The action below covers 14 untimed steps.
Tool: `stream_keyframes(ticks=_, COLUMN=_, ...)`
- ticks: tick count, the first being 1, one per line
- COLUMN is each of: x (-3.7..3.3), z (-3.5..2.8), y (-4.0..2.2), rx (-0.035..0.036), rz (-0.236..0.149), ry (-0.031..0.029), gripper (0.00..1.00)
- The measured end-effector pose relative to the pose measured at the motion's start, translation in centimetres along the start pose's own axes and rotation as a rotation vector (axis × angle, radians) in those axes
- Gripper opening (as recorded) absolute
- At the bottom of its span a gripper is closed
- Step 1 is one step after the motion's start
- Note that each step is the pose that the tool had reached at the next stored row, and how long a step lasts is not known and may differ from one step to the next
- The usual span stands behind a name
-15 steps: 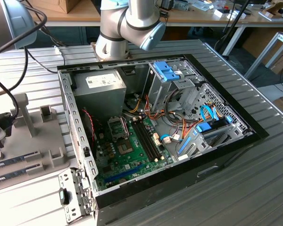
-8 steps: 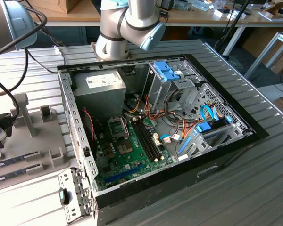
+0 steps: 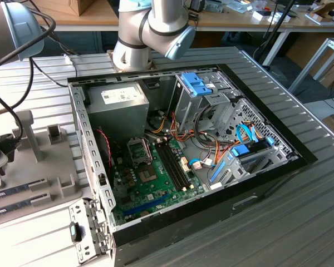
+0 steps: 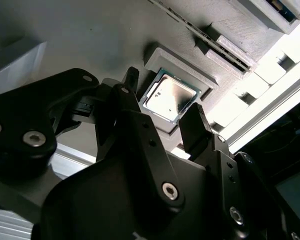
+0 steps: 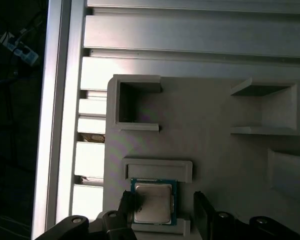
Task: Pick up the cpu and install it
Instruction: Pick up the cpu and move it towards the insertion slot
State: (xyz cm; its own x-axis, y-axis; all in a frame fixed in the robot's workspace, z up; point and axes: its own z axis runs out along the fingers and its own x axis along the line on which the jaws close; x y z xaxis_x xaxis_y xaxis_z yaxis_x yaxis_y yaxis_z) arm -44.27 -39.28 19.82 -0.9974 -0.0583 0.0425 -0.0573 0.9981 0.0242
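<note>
As the cpu lies in its holder, the spread gripper straddles it.

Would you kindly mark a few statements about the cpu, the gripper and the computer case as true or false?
1. The cpu lies in a recess of the grey holder. True.
2. The gripper is shut on the cpu and holds it aloft. False: its fingers stand open on either side of the cpu, which lies in the holder.
3. The computer case lies open, its green motherboard showing. True.
4. The cpu sits in the motherboard's socket. False: it lies in the holder.
</note>
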Motion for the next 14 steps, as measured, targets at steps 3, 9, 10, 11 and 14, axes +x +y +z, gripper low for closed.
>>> stream_keyframes(ticks=3, x=0.0, z=0.07, y=0.0, rx=0.0002, rz=-0.002, ry=0.0001, gripper=0.6)
stream_keyframes(ticks=9, x=0.6, z=0.75, y=0.02, rx=0.0028, rz=-0.017, ry=-0.0016, gripper=0.6)
stream_keyframes(ticks=10, x=0.6, z=0.78, y=0.02, rx=0.0028, rz=-0.017, ry=-0.0016, gripper=0.6)
stream_keyframes(ticks=11, x=0.6, z=0.82, y=0.03, rx=0.0028, rz=-0.017, ry=-0.0017, gripper=0.6)
stream_keyframes(ticks=14, x=0.59, z=0.97, y=0.1, rx=0.0029, rz=-0.017, ry=-0.0015, gripper=0.6)
